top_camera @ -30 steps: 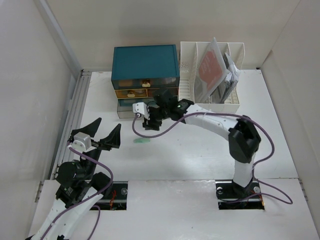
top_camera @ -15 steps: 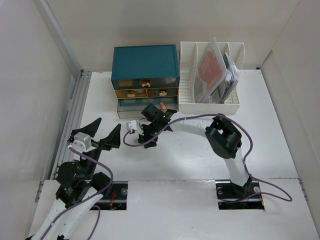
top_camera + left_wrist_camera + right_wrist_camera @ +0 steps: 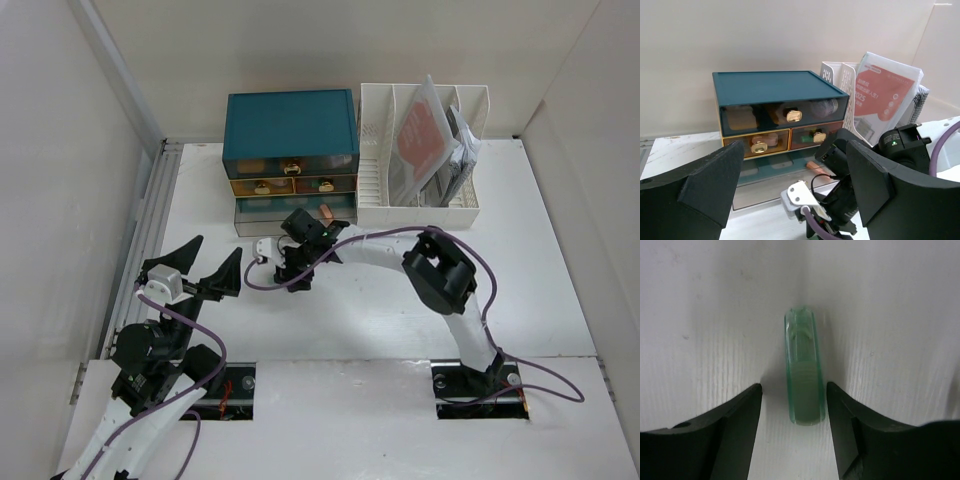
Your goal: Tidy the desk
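My right gripper [image 3: 793, 387], jaws open, straddles the green piece [image 3: 802, 347] on the desk [image 3: 700, 315], ready for pickup. My left gripper [image 3: 795, 150] hangs open.

Bright, even light; soft shadows; wrist close-up perhaps slightly blurred.

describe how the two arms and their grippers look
The left arm and right arm have smooth white link shells and bulky black joints, on black base plates. A thin purple cable loops along each. The left gripper and right gripper are matte black with two broad wedge-shaped fingers; a small white camera block sits at each wrist. A tiny green light glows on the right one.
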### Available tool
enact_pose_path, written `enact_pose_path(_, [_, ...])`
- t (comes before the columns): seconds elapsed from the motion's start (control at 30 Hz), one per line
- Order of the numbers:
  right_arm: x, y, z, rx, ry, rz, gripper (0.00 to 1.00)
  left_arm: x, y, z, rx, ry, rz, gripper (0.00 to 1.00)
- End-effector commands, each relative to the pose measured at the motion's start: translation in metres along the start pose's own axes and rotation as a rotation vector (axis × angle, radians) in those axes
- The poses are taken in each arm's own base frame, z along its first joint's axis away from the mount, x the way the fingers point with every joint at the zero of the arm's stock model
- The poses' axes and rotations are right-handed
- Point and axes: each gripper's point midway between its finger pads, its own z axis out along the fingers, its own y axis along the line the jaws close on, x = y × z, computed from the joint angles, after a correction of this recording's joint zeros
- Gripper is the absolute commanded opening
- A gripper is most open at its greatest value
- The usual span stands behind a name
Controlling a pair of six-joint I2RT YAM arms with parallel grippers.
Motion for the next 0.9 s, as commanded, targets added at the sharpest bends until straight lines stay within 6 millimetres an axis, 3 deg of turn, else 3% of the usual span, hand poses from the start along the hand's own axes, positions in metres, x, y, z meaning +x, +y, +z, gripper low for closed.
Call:
enact_pose_path(0.0, [-0.005, -0.011, 0.006, 0.035, -0.003, 0.015, 0.6, -0.027, -0.001, -0.005, 0.011, -0.098, -0.022, 0.8])
enact_pose_path(0.1, [-0.003, -0.011, 0.007, 0.03, 0.005, 0.019, 0.57, -0.027, -0.001, -0.005, 0.011, -0.098, -0.022, 0.8])
enact_pose_path(0.13, [-0.003, -0.011, 0.007, 0.03, 0.005, 0.019, 0.46, -0.027, -0.001, -0.005, 0.011, -0.098, -0.022, 0.8])
enact_pose_path(0.27, [-0.002, -0.009, 0.007, 0.025, 0.012, 0.023, 0.2, -0.027, -0.001, -0.005, 0.011, -0.098, -0.022, 0.8])
enact_pose_path(0.37, [-0.011, -0.017, 0.001, 0.056, 0.001, 0.011, 0.08, -0.027, -0.001, -0.005, 0.011, -0.098, -0.022, 0.8])
enact_pose_path(0.5, [-0.039, -0.039, -0.034, 0.2, -0.038, -0.028, 0.07, -0.027, -0.001, -0.005, 0.011, -0.098, -0.022, 0.8])
enact_pose_path(0.53, [-0.053, -0.047, -0.053, 0.26, -0.065, -0.045, 0.07, -0.027, -0.001, -0.005, 0.011, -0.098, -0.022, 0.8])
enact_pose_path(0.63, [-0.062, -0.074, -0.088, 0.455, -0.051, -0.052, 0.07, -0.027, -0.001, -0.005, 0.011, -0.098, -0.022, 0.8])
enact_pose_path(0.67, [-0.072, -0.078, -0.108, 0.513, -0.076, -0.059, 0.07, -0.027, -0.001, -0.005, 0.011, -0.098, -0.022, 0.8])
enact_pose_path(0.8, [-0.073, -0.1, -0.153, 0.735, -0.052, -0.079, 0.07, -0.027, -0.001, -0.005, 0.011, -0.098, -0.022, 0.8])
enact_pose_path(0.87, [-0.068, -0.107, -0.159, 0.789, -0.026, -0.082, 0.08, -0.027, -0.001, -0.005, 0.011, -0.098, -0.022, 0.8])
